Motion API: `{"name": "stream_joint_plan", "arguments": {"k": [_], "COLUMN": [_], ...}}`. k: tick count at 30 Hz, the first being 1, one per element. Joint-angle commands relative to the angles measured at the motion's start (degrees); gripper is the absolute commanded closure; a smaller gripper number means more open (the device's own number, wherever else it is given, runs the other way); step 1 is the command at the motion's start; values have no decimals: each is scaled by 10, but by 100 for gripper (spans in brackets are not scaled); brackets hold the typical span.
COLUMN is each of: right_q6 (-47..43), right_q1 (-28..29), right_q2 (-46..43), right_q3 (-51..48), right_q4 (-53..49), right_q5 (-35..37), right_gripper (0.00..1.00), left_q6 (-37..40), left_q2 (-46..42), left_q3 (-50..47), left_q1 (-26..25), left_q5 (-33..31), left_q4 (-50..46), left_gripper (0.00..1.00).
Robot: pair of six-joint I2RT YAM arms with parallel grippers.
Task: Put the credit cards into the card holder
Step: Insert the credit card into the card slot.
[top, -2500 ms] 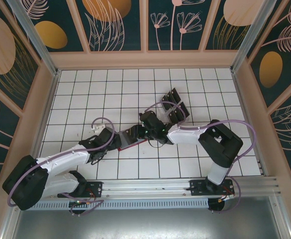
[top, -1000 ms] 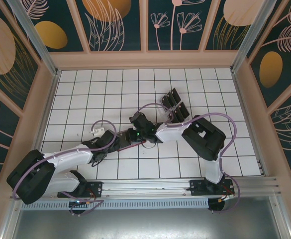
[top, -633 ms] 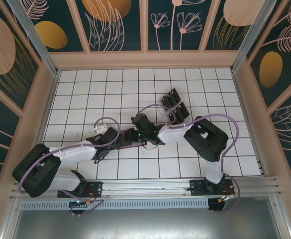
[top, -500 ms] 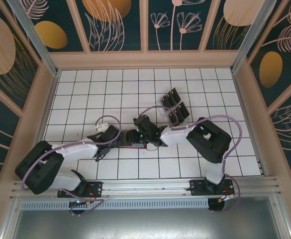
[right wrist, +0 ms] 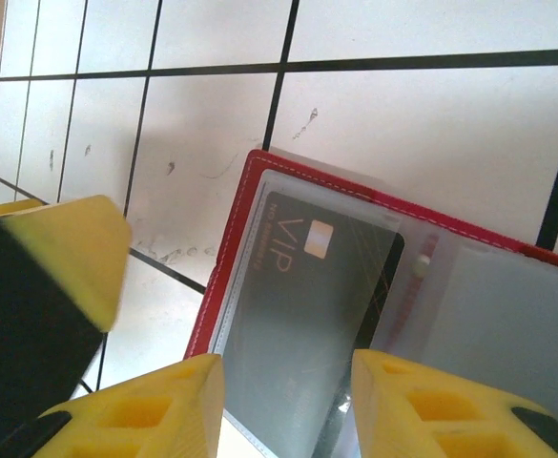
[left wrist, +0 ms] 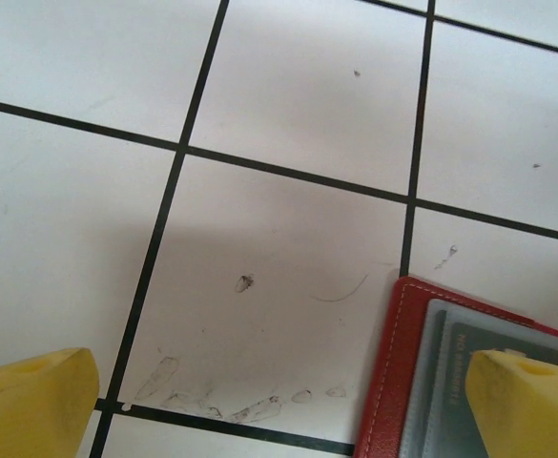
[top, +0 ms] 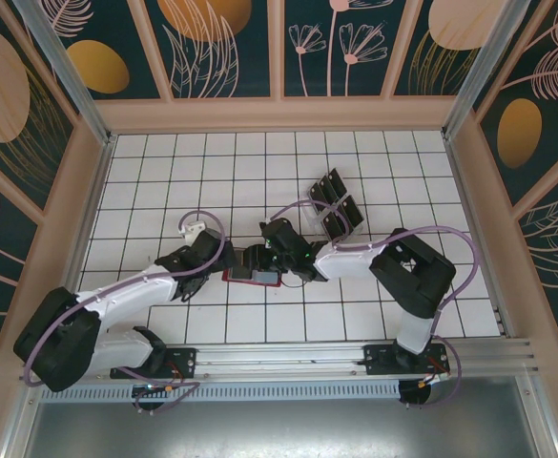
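The card holder (top: pixel 247 276) lies open and flat on the tiled table, red-edged with clear sleeves (right wrist: pixel 507 305). One black credit card (right wrist: pixel 307 296) marked VIP sits inside its left sleeve. My right gripper (right wrist: pixel 288 410) hovers just over that card with its yellow fingers (right wrist: pixel 155 410) apart, gripping nothing. My left gripper (left wrist: pixel 279 410) is wide open at the holder's left edge (left wrist: pixel 383 382), its right fingertip over the sleeve. From above, both grippers, left (top: pixel 221 262) and right (top: pixel 264 260), meet over the holder. More credit cards (top: pixel 334 202) stand in a rack behind.
The clear slotted rack (top: pixel 341 212) of black cards stands at mid-table, just beyond the right arm's forearm (top: pixel 350 256). Wooden walls (top: pixel 88 191) fence the white gridded table (top: pixel 164 172) on three sides. The left fingertip (right wrist: pixel 59 258) appears close beside the holder in the right wrist view.
The right gripper's jaws have stayed parted, leaving the card in the sleeve. The holder, earlier tilted between the grippers, now lies flat. The left arm shifted its gripper slightly forward.
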Motion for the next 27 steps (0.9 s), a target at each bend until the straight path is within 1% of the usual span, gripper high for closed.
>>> {"name": "stream_joint_plan", "arguments": {"k": [1,7,14,20,27], "right_q6": [14,25,30,28,12], "right_q1": [-4,-3,2,4,5], "right_q2": [-3,20,42,61,82], "right_q3": [-6,2,23,46,82], "right_q4": [3,7,-4,-9,-36], "right_q5": [13,6,4,-4,-9], "right_gripper": [61,68,70,78,79], "left_q6": [1,-1,-3,-6,-17], "left_q2": [-19,-43,-63,-66,-72], "left_q3": [-7,-19,-31,-45,-61], "left_q1": [3,3,3,3,3], "left_q5": [9,15,29,44,66], "left_q4": [-22,-23,-19,-6,16], "left_gripper": [2,2,2,2,2]}}
